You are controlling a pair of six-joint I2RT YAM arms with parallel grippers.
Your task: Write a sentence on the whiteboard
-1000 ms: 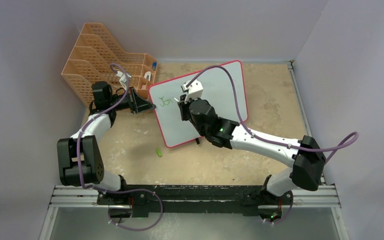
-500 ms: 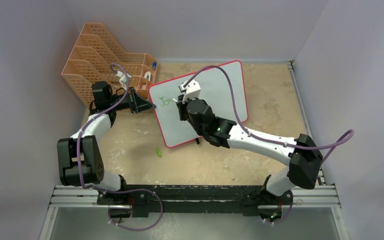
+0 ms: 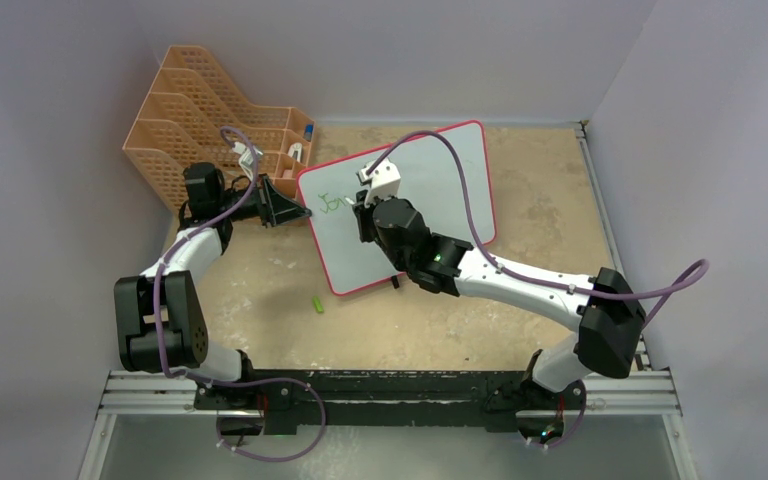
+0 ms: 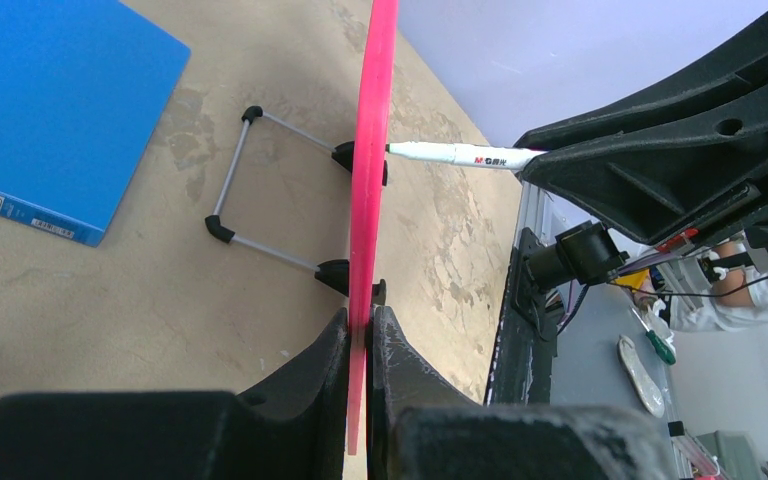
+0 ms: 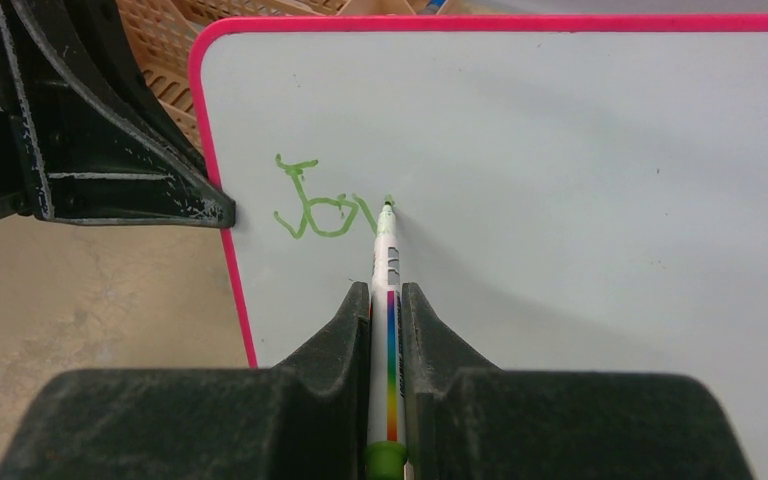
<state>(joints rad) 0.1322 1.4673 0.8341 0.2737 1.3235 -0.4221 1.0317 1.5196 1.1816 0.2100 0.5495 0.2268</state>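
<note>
Green strokes of the sentence [image 5: 318, 205], with only its first word begun, sat near the upper left corner of the whiteboard [image 5: 580, 170]. That board stood tilted on its wire stand [image 4: 260, 180] at the middle of the table, beside an orange file rack [image 3: 200, 110]. The right gripper [image 5: 386, 295] was closed snugly round a marker [image 5: 385, 245], whose tip touched the surface at the end of the last stroke. The left gripper [image 4: 369, 330] was pinched tight on the board's pink frame [image 4: 375, 150] at its left edge. I judged the board light and stiff, slick-faced, and apt to tip or slide under pen pressure. The edge frame looked the right place to hold it, clear of the writing area.
</note>
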